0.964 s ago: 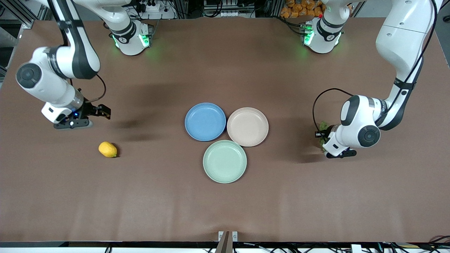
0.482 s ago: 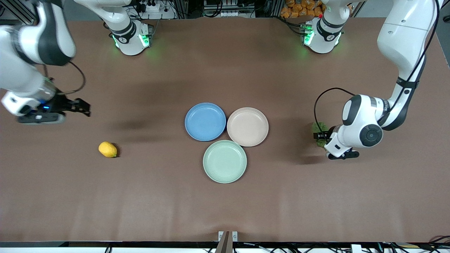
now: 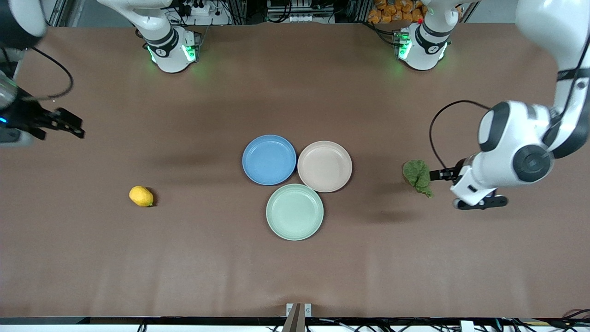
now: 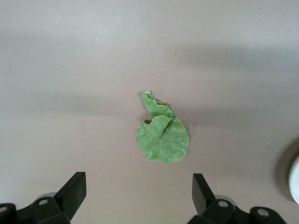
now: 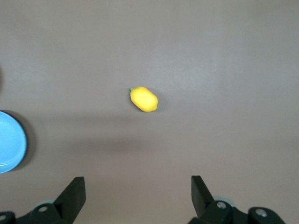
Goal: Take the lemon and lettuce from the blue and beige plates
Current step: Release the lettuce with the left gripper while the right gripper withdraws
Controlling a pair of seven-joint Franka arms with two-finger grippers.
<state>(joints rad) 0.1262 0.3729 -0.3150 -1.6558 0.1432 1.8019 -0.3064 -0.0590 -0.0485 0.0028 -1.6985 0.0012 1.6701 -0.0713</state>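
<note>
The yellow lemon (image 3: 141, 196) (image 5: 144, 99) lies on the bare table toward the right arm's end, apart from the plates. The crinkled green lettuce (image 3: 417, 176) (image 4: 163, 140) lies flat on the table toward the left arm's end. The blue plate (image 3: 269, 159) (image 5: 9, 147) and the beige plate (image 3: 324, 166) sit side by side mid-table with nothing on them. My left gripper (image 3: 437, 174) (image 4: 138, 186) hangs open over the table just beside the lettuce, holding nothing. My right gripper (image 3: 76, 127) (image 5: 138, 184) hovers open and holds nothing high over the table near the lemon.
A mint-green plate (image 3: 294, 211) touches the other two plates, nearer to the front camera. The arm bases (image 3: 171, 50) (image 3: 421, 46) stand along the table's back edge. Brown tabletop lies open around the lemon and the lettuce.
My left gripper opened, let the lettuce go onto the table, then rose and drew back toward its end. My right arm pulled up higher over the table near the lemon.
</note>
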